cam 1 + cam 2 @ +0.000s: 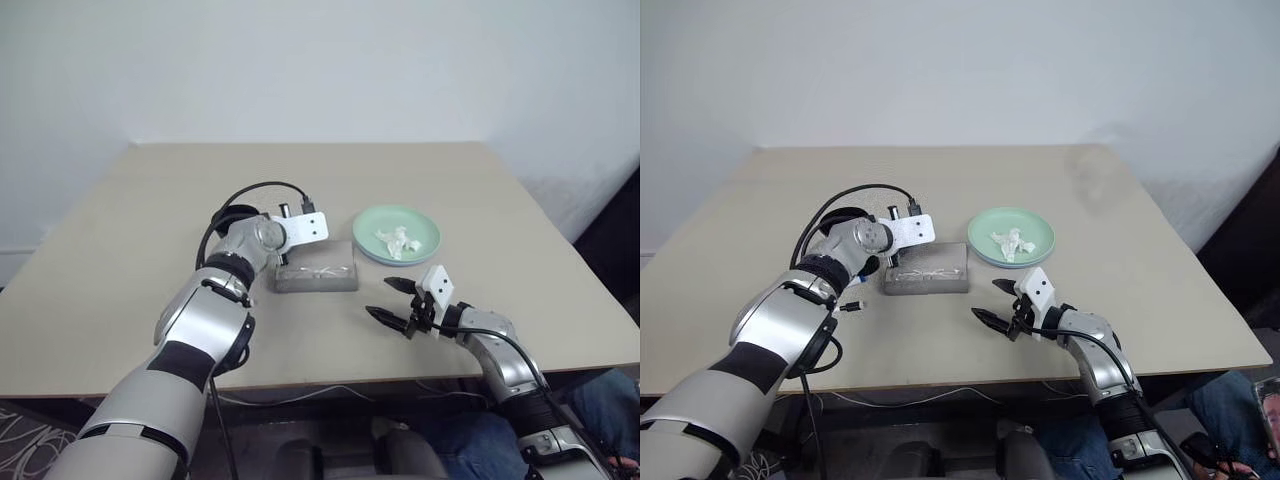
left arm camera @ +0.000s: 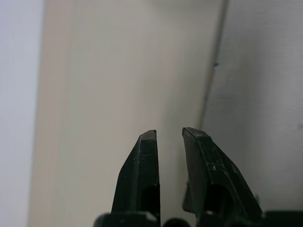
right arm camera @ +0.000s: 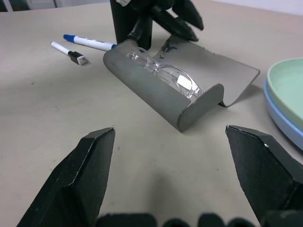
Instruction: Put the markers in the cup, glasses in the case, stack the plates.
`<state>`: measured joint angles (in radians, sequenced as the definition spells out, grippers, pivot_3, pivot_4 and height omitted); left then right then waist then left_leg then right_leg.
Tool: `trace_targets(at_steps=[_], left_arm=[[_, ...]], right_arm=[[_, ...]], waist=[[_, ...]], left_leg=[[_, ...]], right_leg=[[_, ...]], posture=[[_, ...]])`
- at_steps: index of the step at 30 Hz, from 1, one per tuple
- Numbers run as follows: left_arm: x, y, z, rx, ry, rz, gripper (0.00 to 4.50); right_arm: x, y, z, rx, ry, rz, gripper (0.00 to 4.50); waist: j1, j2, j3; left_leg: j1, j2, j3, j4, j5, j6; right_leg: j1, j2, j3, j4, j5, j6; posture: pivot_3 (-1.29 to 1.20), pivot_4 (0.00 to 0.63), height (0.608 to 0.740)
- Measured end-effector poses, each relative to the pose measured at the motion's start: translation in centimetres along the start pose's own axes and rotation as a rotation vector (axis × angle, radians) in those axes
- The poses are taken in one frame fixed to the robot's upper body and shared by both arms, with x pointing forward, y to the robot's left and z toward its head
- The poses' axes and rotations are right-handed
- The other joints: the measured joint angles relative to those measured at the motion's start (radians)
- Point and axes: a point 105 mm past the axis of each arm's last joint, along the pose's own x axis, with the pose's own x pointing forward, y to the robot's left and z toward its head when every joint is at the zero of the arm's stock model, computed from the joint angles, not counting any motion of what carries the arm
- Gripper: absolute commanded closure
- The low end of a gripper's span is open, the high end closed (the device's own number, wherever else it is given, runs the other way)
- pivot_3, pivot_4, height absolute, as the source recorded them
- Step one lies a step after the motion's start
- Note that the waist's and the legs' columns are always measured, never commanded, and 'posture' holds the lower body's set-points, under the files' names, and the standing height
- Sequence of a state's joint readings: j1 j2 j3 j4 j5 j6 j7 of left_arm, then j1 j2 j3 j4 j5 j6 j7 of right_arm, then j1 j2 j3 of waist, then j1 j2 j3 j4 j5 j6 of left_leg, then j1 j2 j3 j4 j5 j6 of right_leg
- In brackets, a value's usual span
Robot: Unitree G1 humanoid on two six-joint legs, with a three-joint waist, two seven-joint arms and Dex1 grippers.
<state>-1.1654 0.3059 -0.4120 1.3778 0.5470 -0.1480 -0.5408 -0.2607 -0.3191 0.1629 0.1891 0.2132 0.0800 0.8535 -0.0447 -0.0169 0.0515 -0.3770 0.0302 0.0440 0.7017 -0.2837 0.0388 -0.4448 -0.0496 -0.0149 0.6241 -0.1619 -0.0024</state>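
The grey case (image 3: 156,97) lies open mid-table with the clear glasses (image 3: 163,73) inside and its lid (image 3: 215,66) folded flat behind. My left gripper (image 3: 177,21) hangs over the case's far edge near the lid, its fingers (image 2: 147,161) almost together with nothing between them. A dark upright shape beside it looks like the cup (image 3: 128,23). Both markers lie on the table to the left of the case, one blue-capped (image 3: 87,42) and one black-capped (image 3: 68,51). The mint green plate (image 1: 397,235) sits on the light blue plate (image 3: 279,120). My right gripper (image 1: 380,297) is open and empty on the near side of the case.
A crumpled white tissue (image 1: 398,241) lies on the green plate. The beige table (image 1: 130,290) stands against a white wall. A black cable (image 1: 250,190) loops over my left wrist. A person's knees in jeans (image 1: 610,400) show below the table's front right edge.
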Motion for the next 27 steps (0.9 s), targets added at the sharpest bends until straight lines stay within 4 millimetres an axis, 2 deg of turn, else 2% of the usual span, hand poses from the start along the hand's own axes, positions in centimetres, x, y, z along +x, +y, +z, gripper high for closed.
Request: trace_targets(at_steps=[6,12,19,27], left_arm=[[-0.6,-0.7,-0.5,-0.105,-0.039,-0.113,3.67],[-1.2,-1.1,-0.5,-0.139,-0.071,-0.199,3.67],[-1.8,-2.0,0.4,-0.104,-0.121,-0.329,3.67],[-2.5,-2.8,0.0,-0.024,-0.126,-0.424,3.67]], right_arm=[[0.1,0.0,0.1,0.001,-0.004,0.001,0.43],[0.5,0.2,0.3,0.000,-0.009,0.014,0.43],[0.9,0.0,0.9,-0.013,-0.021,0.027,0.43],[1.0,0.1,0.8,-0.013,-0.017,0.028,0.43]], waist=[[0.000,0.000,0.000],[0.000,0.000,0.000],[0.000,-0.001,0.000],[0.000,-0.001,0.000]], left_leg=[[0.000,0.000,0.000,0.000,0.000,0.000],[0.000,0.000,0.000,0.000,0.000,0.000],[0.000,0.000,0.000,0.000,0.000,0.000],[0.000,0.000,0.000,0.000,0.000,0.000]], right_leg=[[0.000,0.000,0.000,0.000,0.000,0.000],[0.000,0.000,0.000,0.000,0.000,0.000],[0.000,0.000,0.000,0.000,0.000,0.000],[0.000,0.000,0.001,0.000,0.000,0.000]], posture=[[0.00,0.000,0.721],[0.00,0.000,0.721],[0.00,0.000,0.721],[0.00,0.000,0.721]])
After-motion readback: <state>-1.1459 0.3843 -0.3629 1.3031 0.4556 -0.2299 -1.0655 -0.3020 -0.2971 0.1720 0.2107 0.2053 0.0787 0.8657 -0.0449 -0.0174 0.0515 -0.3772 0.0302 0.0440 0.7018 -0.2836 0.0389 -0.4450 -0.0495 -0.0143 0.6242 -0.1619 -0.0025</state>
